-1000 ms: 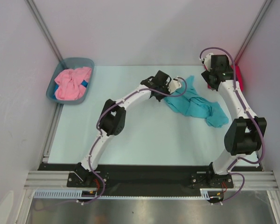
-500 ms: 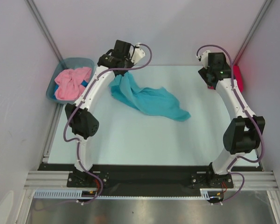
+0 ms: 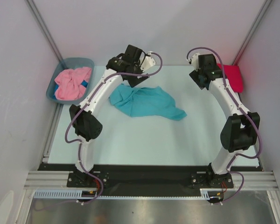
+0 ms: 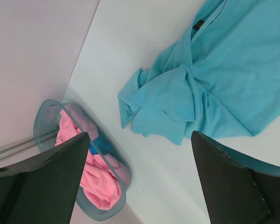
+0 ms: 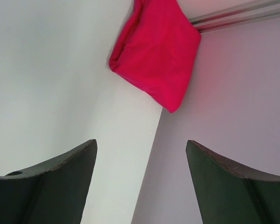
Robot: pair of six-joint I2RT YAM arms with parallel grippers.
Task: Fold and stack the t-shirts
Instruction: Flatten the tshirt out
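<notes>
The turquoise t-shirt lies crumpled and loose on the table's back middle. My left gripper hangs above its left end, open and holding nothing. The pink t-shirt is bunched inside the grey-blue tub at the back left. The crimson t-shirt sits as a compact bundle in the back right corner against the wall. My right gripper hovers open a short way from it, with only table and wall between its fingers.
Grey walls close in the table at the back, left and right, and metal rails run along the corners. The tub stands at the table's left edge. Both arm bases sit at the near edge.
The left gripper dragged the turquoise t-shirt from the right middle to the back left, then opened and dropped it. The right arm swung slightly left, away from the crimson t-shirt.
</notes>
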